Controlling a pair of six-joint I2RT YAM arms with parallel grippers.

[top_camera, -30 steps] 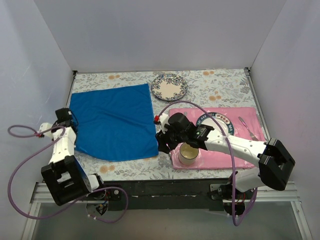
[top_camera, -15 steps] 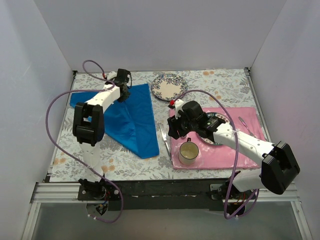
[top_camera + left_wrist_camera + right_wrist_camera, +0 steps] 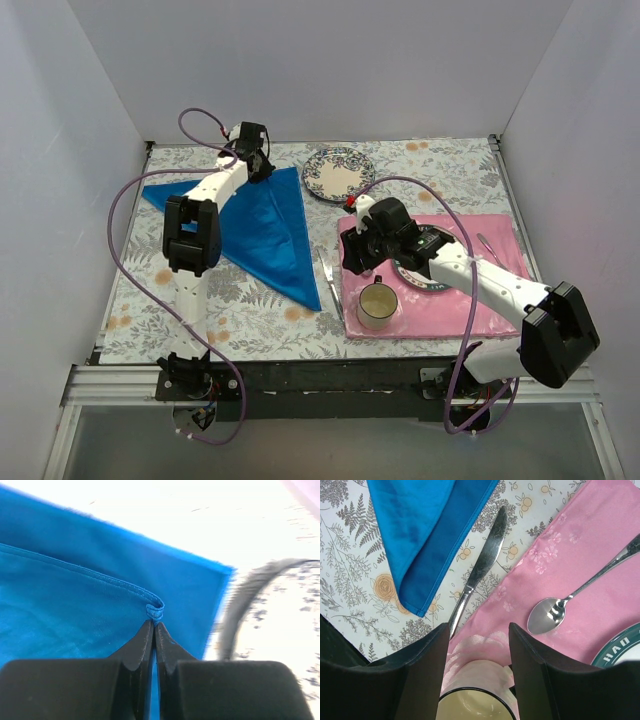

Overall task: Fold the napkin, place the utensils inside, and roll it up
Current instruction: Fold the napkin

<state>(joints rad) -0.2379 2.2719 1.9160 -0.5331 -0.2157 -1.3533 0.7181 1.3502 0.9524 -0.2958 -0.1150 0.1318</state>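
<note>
The blue napkin (image 3: pixel 255 225) lies folded into a triangle on the left half of the table. My left gripper (image 3: pixel 262 168) is at its far corner, shut on the hemmed corner (image 3: pixel 156 611) of the napkin (image 3: pixel 75 605) just above the lower layer. A knife (image 3: pixel 328 275) lies between the napkin and the pink placemat (image 3: pixel 470 300). My right gripper (image 3: pixel 350 265) hangs open over the placemat's left edge, holding nothing. In the right wrist view its jaws (image 3: pixel 479 627) straddle a mug (image 3: pixel 475 695), with the knife (image 3: pixel 482 565) and a spoon (image 3: pixel 547 615) ahead. A fork (image 3: pixel 497 255) lies at the placemat's right.
A cream mug (image 3: pixel 377 305) stands on the placemat's near left corner, just on the near side of my right gripper. A dark-rimmed plate (image 3: pixel 440 252) sits mid-placemat, partly under the right arm. A small patterned plate (image 3: pixel 338 174) rests at the far middle, close to my left gripper. White walls enclose the table.
My left arm swung from the near left to the far side, carrying a napkin corner and folding the flat square into a triangle. The right gripper shifted slightly up and right, uncovering the knife.
</note>
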